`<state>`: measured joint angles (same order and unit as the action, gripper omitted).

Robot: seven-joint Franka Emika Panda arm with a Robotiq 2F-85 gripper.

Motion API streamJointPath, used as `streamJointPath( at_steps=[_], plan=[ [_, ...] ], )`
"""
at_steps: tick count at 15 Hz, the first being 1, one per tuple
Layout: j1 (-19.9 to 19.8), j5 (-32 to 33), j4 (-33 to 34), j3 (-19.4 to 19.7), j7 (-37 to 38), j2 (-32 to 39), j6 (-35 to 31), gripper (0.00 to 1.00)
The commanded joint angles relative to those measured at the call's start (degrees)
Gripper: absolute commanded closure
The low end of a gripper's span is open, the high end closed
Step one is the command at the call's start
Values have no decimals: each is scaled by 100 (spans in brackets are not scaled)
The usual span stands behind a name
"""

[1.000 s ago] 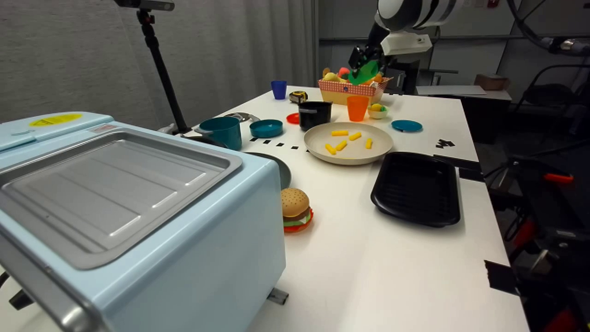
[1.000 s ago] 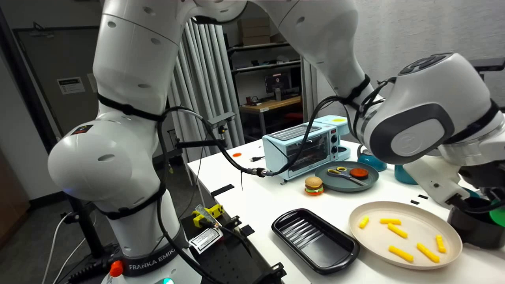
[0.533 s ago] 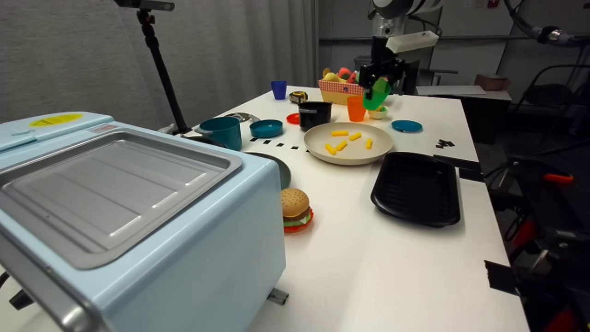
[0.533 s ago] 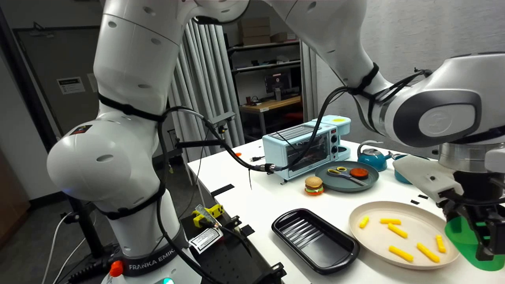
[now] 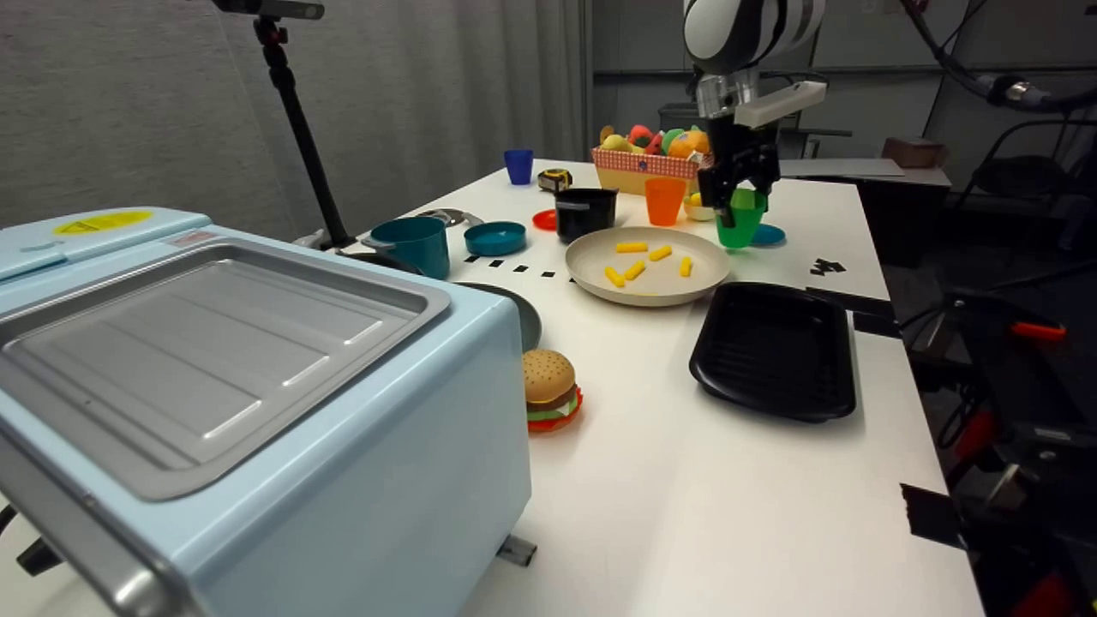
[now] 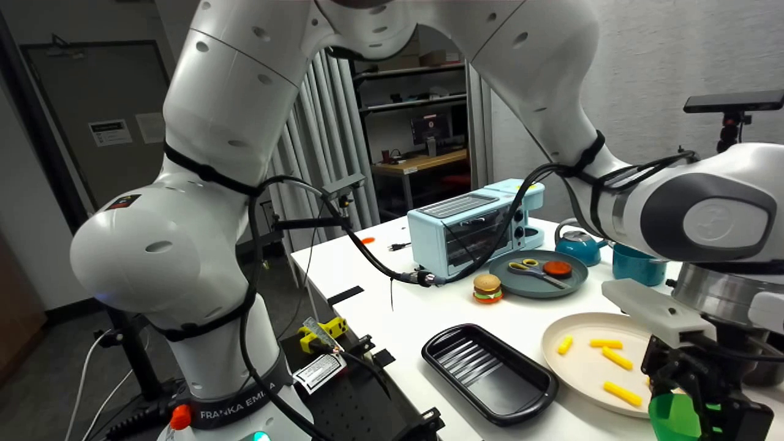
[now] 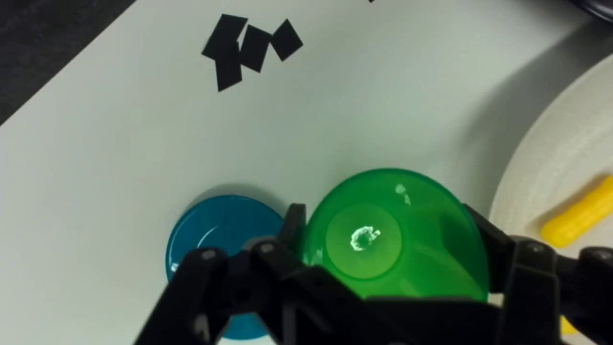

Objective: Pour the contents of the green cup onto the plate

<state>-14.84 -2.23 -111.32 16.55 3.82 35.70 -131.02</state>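
Observation:
The green cup (image 5: 741, 221) is between the fingers of my gripper (image 7: 389, 235), which is shut on its sides. The cup stands nearly upright, and its visible inside looks empty in the wrist view (image 7: 364, 239). It is beside the plate (image 5: 591, 250), off its rim; whether its base touches the table I cannot tell. Several small yellow pieces (image 5: 632, 248) lie spread on the plate. They also show in an exterior view (image 6: 622, 393), where the arm hides part of the plate (image 6: 579, 358). One piece (image 7: 579, 211) shows at the right of the wrist view.
A flat teal dish (image 7: 220, 225) lies close by the cup. The black tray (image 5: 776, 351) sits in front of the plate. The orange cup (image 5: 665, 201), black pot (image 5: 585, 214) and fruit basket (image 5: 638, 176) stand behind. A toy burger (image 6: 487, 288) is farther off.
My gripper has come down and away from the basket side, carrying the green cup beside the plate. The cup has turned from tilted to nearly upright. The yellow pieces have not moved.

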Motion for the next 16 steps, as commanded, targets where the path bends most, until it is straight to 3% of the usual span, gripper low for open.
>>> streamJointPath(
  at_steps=[1,4,5,6,8,16],
  plan=[
    [-162,145,542,-67,-26,451,452,48],
    [-230,92,790,-131,-122,585,719,48],
    [-241,93,850,-146,-157,605,793,37],
    [-261,92,902,-169,-213,620,851,6],
    [-285,98,964,-206,-320,629,909,0],
    [-342,86,871,-264,-764,296,721,0]
  ],
)
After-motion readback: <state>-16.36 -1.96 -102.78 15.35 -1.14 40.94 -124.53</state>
